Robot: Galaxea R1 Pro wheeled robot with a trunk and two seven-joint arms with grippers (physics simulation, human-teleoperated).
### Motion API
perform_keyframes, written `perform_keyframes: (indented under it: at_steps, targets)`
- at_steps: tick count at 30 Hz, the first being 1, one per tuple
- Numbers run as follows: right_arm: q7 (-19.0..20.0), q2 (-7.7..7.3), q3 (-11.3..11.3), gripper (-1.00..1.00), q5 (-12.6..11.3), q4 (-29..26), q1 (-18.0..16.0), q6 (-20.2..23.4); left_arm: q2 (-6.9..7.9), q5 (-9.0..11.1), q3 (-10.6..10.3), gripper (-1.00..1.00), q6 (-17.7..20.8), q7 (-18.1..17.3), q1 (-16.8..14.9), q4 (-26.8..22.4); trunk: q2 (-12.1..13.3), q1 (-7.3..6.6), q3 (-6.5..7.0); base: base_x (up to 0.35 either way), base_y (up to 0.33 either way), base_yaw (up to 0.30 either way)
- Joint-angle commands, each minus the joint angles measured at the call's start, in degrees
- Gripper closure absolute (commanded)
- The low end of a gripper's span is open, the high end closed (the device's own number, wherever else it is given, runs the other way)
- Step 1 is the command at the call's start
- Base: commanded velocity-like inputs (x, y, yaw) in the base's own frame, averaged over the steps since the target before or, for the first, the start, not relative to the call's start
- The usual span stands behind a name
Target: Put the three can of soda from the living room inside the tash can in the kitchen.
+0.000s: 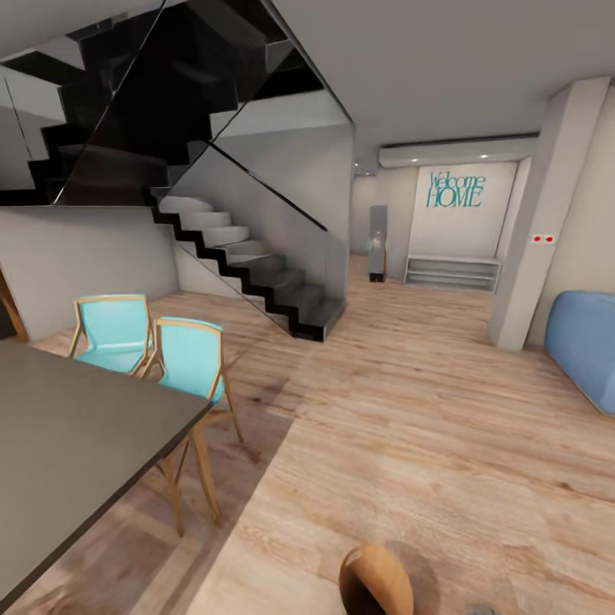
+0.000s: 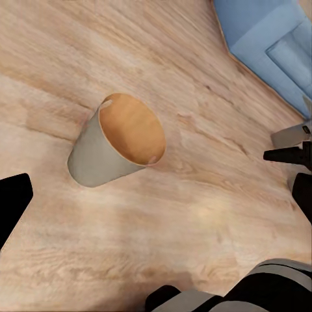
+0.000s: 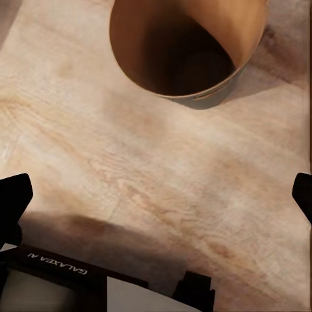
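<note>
The tash can (image 1: 376, 581) stands on the light wood floor just in front of me, at the lower edge of the head view. Its pale grey outside and copper-brown inside (image 2: 123, 140) show in the left wrist view. The right wrist view looks down into its mouth (image 3: 188, 45), and the part of the inside I see holds nothing. My left gripper (image 2: 156, 208) is open over bare floor beside the bin. My right gripper (image 3: 156, 205) is open too, a little short of the bin's rim. The cans of soda are out of view.
A dark grey table (image 1: 77, 444) with two turquoise chairs (image 1: 192, 354) stands at the left. A black staircase (image 1: 256, 273) rises behind them. A blue sofa (image 1: 589, 342) and a pale pillar (image 1: 538, 222) are at the right. Wood floor runs ahead to a low shelf (image 1: 453, 272).
</note>
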Motion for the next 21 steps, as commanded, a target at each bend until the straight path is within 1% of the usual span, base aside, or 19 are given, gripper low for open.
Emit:
perform_keyframes:
  at_steps: [1, 7, 11, 15, 21]
  targets:
    - [-0.01, 0.0, 0.0, -1.0, 0.0, 0.0, 0.0, -0.01, 0.0, 0.0, 0.02, -1.0, -0.02, 0.0, 0.0, 0.0, 0.0, 0.0, 0.0, 0.342, -0.089, 0.0]
    - [-0.07, 0.0, 0.01, -1.0, 0.0, 0.0, 0.0, -0.01, 0.0, -0.04, 0.02, -1.0, -0.05, 0.0, 0.0, 0.0, 0.0, 0.0, 0.0, 0.323, -0.089, 0.0]
    - [-0.14, -0.01, 0.01, -1.0, 0.0, 0.0, 0.0, -0.01, 0.0, -0.05, 0.01, -1.0, -0.05, 0.0, 0.0, 0.0, 0.0, 0.0, 0.0, 0.251, -0.083, 0.0]
    - [-0.23, 0.0, 0.01, -1.0, 0.0, 0.0, 0.0, -0.02, 0.0, -0.06, 0.0, -1.0, -0.04, 0.0, 0.0, 0.0, 0.0, 0.0, 0.0, 0.111, -0.037, 0.0]
    - [-0.39, 0.01, -0.05, -1.0, 0.0, 0.0, 0.0, -0.98, 0.0, -0.06, 0.0, -1.0, -0.04, 0.0, 0.0, 0.0, 0.0, 0.0, 0.0, 0.029, -0.01, 0.0]
